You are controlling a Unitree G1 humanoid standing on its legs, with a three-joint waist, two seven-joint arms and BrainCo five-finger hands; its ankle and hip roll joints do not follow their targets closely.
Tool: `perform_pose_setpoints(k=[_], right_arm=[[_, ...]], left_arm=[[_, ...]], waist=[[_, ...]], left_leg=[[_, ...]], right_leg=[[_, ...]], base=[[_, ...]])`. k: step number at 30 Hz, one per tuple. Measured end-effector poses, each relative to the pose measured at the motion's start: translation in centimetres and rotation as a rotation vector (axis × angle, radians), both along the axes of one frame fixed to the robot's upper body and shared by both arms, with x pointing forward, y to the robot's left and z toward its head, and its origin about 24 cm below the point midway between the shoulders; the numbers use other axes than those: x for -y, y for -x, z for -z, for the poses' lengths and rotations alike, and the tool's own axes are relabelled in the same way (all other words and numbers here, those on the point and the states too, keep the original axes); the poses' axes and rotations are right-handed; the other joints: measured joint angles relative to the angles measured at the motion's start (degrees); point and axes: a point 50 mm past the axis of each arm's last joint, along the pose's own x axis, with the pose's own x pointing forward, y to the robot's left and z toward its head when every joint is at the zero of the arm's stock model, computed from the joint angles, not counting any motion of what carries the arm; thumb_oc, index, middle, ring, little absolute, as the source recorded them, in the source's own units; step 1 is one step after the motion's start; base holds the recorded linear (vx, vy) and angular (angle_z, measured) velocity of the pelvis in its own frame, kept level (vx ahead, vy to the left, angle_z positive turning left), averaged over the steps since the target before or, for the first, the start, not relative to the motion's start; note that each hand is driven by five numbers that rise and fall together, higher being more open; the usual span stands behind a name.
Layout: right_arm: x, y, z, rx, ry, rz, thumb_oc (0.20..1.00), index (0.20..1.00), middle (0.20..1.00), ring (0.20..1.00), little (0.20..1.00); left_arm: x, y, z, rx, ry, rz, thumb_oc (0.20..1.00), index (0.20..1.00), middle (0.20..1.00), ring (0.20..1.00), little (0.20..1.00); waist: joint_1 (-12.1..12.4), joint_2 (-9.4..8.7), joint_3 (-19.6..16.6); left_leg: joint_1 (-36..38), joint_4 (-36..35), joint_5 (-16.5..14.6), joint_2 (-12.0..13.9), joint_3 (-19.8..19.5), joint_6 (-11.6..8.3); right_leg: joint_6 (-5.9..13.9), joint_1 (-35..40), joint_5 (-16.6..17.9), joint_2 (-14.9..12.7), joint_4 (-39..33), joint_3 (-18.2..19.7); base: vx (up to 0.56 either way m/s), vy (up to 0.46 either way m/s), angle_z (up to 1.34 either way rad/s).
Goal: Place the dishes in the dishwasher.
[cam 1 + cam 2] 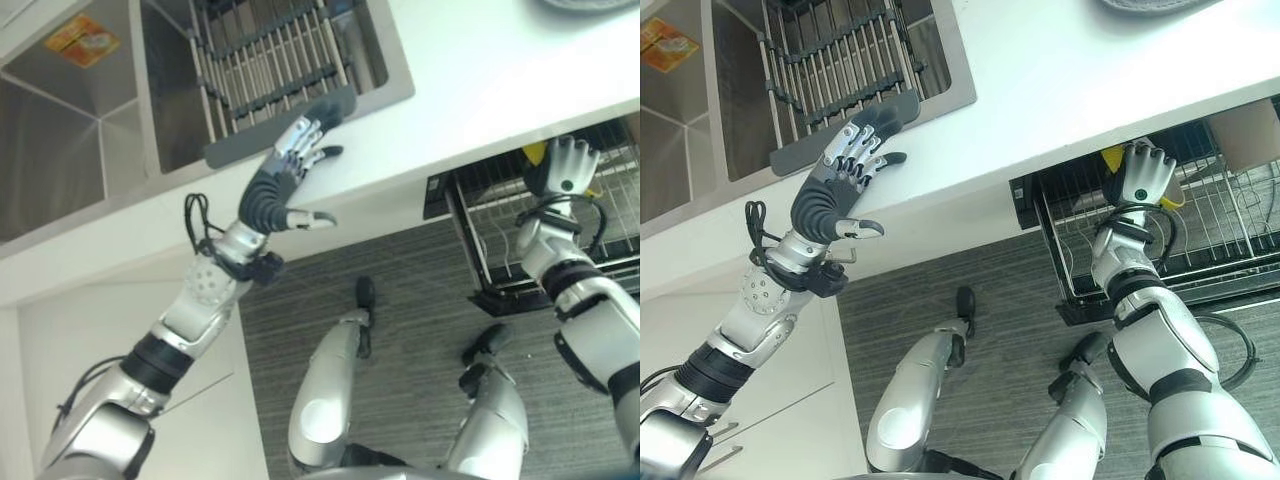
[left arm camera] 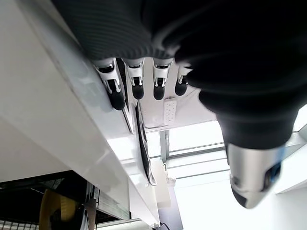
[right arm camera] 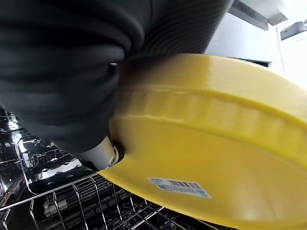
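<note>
White countertop (image 1: 480, 90) is seen above a pulled-out dishwasher rack (image 1: 1200, 235), with a sink (image 1: 60, 120) set into it.

Nearest, a yellow dish (image 3: 211, 158) is gripped by the curled fingers of the right hand (image 1: 1143, 172) over the wire rack. Farther off, the left hand (image 1: 296, 152) is laid with straight, released fingers on a dark grey tray (image 1: 250, 140) at the sink's edge, beside the drying rack (image 1: 270, 55).

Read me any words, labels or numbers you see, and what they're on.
Nothing is legible.
Orange sticker on the steel sink wall: print too small to read.
White barcode label under the yellow dish in the right hand: blurred.
</note>
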Motion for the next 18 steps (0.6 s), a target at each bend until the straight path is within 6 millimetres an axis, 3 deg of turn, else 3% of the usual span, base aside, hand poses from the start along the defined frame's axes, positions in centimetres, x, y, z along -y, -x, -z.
perform_pose_setpoints(k=[4, 5, 6, 12, 18], right_arm=[[0.0, 0.0, -0.2, 0.015, 0.011, 0.021, 0.200, 0.200, 0.200, 0.200, 0.200], [0.0, 0.0, -0.2, 0.014, 0.012, 0.027, 0.507, 0.507, 0.507, 0.507, 0.507], [0.1, 0.0, -0.2, 0.010, 0.012, 0.032, 1.000, 1.000, 1.000, 1.000, 1.000], [0.0, -0.2, 0.6, -0.050, -0.128, 0.046, 1.000, 1.000, 1.000, 1.000, 1.000], [-0.8, -0.2, 3.5, -0.086, -0.566, 0.112, 1.000, 1.000, 1.000, 1.000, 1.000]], left_arm=[[0.1, 0.0, 0.0, -0.002, 0.014, 0.002, 1.000, 1.000, 1.000, 1.000, 1.000], [0.2, 0.0, 0.0, -0.003, 0.014, 0.004, 1.000, 1.000, 1.000, 1.000, 1.000], [0.2, 0.0, 0.1, -0.005, 0.013, 0.006, 1.000, 1.000, 1.000, 1.000, 1.000], [0.6, 0.0, 0.2, -0.017, 0.014, 0.022, 1.000, 1.000, 1.000, 1.000, 1.000], [0.9, 0.0, 0.1, -0.013, 0.039, 0.028, 1.000, 1.000, 1.000, 1.000, 1.000]], waist=[[0.1, 1.24, -0.8], [0.2, 1.42, -1.0], [0.2, 1.48, -1.0], [0.9, 2.18, -1.5], [1.2, 2.24, -1.5]], left_leg=[[-1.6, 1.1, -0.3, -0.1, -0.7, 0.02], [-1.7, 1.1, -0.3, -0.1, -0.8, 0.03], [-1.7, 1.1, -0.3, -0.1, -0.8, 0.03], [-1.8, 1.1, -0.3, -0.1, -1.0, 0.03], [-2.4, 1.2, -0.3, -0.1, -1.3, 0.04]], right_leg=[[-0.60, -0.9, -0.4, 0.0, 0.2, -0.2], [-0.60, -1.0, -0.4, -0.1, 0.2, -0.2], [-0.60, -1.0, -0.4, -0.1, 0.2, -0.2], [-0.53, -0.9, -0.5, -0.1, 0.3, -0.5], [-0.22, -1.3, -0.5, -0.2, 1.1, -1.0]], base=[[0.02, 0.015, 0.02], [0.03, 0.010, 0.03], [0.00, 0.000, 0.00], [0.00, 0.000, 0.00], [0.01, 0.002, 0.04]])
